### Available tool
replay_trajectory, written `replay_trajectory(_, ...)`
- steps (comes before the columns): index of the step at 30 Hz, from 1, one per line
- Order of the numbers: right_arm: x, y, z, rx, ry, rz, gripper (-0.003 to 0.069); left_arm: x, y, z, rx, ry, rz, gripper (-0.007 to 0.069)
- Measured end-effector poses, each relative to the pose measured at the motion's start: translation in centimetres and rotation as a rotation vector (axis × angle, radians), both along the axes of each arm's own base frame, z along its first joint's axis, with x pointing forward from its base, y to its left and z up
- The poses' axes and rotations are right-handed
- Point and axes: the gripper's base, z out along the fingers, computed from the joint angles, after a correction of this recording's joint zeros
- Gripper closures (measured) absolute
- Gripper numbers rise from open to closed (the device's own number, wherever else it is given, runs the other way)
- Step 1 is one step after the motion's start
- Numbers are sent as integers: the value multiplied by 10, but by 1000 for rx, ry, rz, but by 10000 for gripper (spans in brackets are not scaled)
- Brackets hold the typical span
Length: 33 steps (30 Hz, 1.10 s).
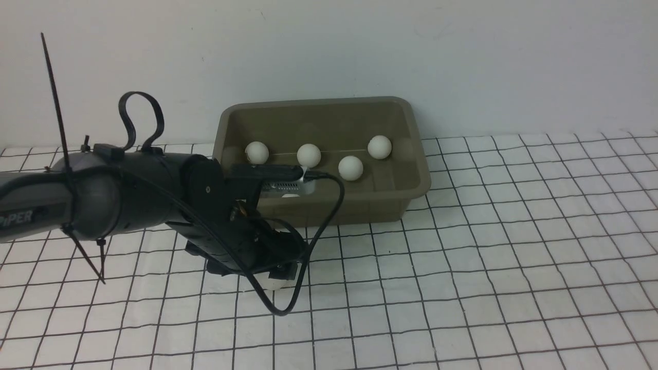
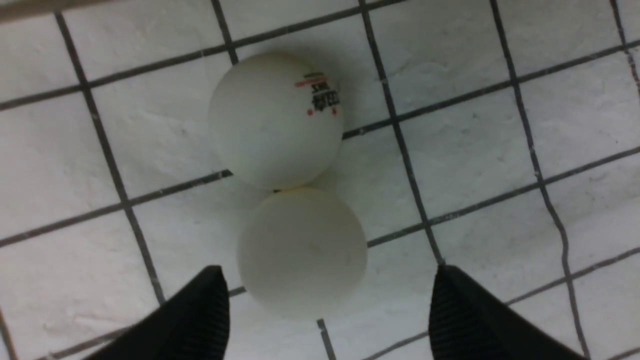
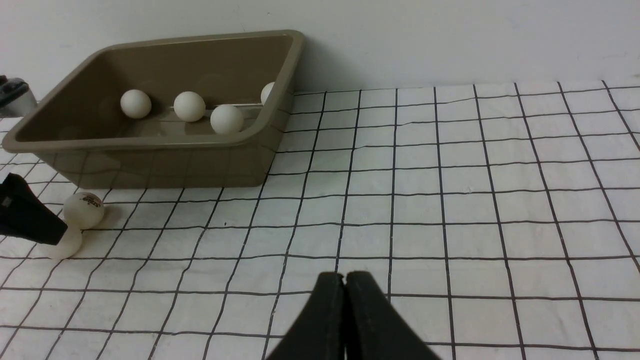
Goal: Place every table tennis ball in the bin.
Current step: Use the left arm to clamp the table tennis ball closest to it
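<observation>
Flanking a small matte white ball (image 2: 302,252), left fingers (image 2: 200,320) apart, right fingers (image 3: 325,315) together: likely light, slick, roll-prone; pinch across its middle.

bare cloth (image 2: 500,165) flanks the plain ball (image 2: 302,252) on both sides; the logo ball (image 2: 275,120) touches it toward the bin (image 3: 150,167).

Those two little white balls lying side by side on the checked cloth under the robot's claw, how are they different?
The printed ball shows a red and dark logo; the plain ball shows no marking from here. The plain ball sits partly between the fingertips of the open left gripper; the printed ball lies beyond them. Both are white, look the same size, and rest close together on the cloth, outside the bin.
</observation>
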Motion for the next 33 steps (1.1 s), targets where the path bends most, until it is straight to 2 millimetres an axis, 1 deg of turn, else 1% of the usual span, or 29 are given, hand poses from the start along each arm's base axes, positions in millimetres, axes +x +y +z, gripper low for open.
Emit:
replay_trajectory(6, 0, 0, 0, 0, 0, 0, 676, 4, 0, 1, -4, -44, 4, 142)
replay_trajectory(10, 0, 0, 0, 0, 0, 0, 676, 5, 0, -3, 3, -46, 1, 142)
replay_trajectory(12, 0, 0, 0, 0, 0, 0, 676, 8, 3, -9, 10, -33, 12, 142)
replay_trajectory(17, 0, 0, 0, 0, 0, 0, 676, 11, 7, -16, 17, -20, 29, 142)
replay_trajectory(29, 1, 4, 5, 28, -56, 39, 676, 12, 7, -27, 29, 9, 29, 142)
replay_trajectory(33, 1, 5, 7, 34, -68, 48, 676, 13, 7, -27, 27, 8, 34, 175)
